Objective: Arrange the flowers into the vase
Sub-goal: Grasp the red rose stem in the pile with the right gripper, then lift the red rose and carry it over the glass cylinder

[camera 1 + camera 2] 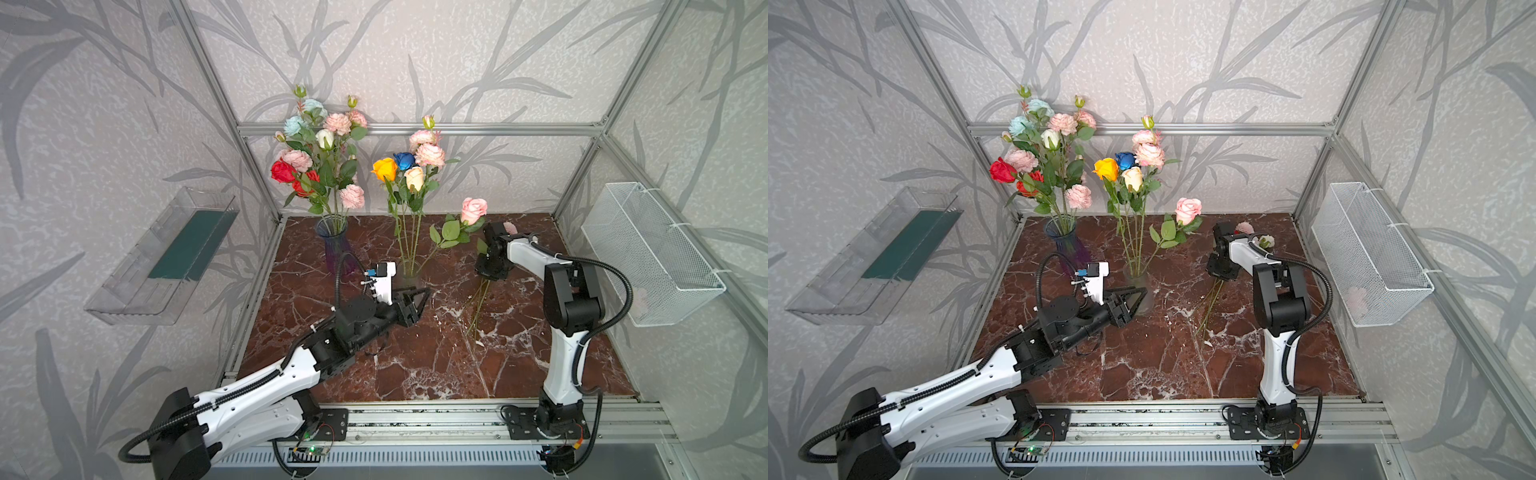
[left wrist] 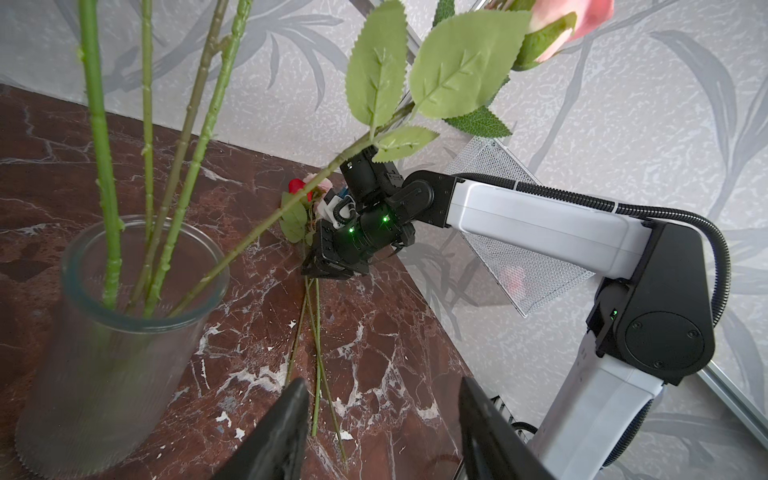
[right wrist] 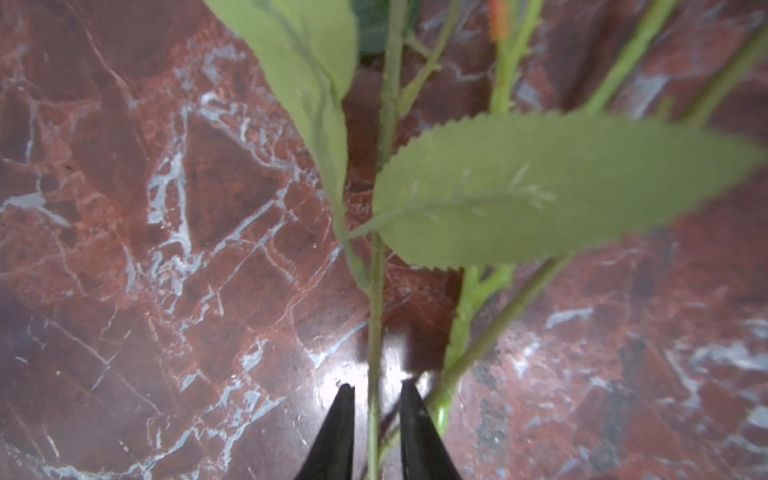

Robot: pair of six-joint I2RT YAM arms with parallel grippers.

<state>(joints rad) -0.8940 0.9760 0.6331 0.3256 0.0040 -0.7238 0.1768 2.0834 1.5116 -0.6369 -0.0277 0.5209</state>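
Left gripper (image 1: 422,300) is held high over the marble tabletop (image 1: 415,365), jaws well apart with nothing between them. The left wrist view shows the clear glass vase, green stems, the right arm and marble past its two black fingers (image 2: 286,419). Behind it and to the left stands the purple vase (image 1: 334,245), packed with red, pink, pale teal and cream blooms.

Just beside the gripper is the clear glass vase (image 1: 411,275), partly hidden by it in both top views. It holds an orange rose (image 1: 385,169), a blue one, a cream one and pink peonies, all upright. One more pink rose (image 1: 473,210) in the same vase leans far out to the right over the rim.

Further right, the right gripper (image 1: 489,277) points down at the loose flowers (image 1: 478,305). These lie flat on the marble, stems toward the front and heads toward the back wall. In the right wrist view the jaws stand narrowly apart astride a single green stem (image 3: 375,324), with a slim gap on each side, not clamped. A white wire basket (image 1: 652,257) hangs on the right wall.
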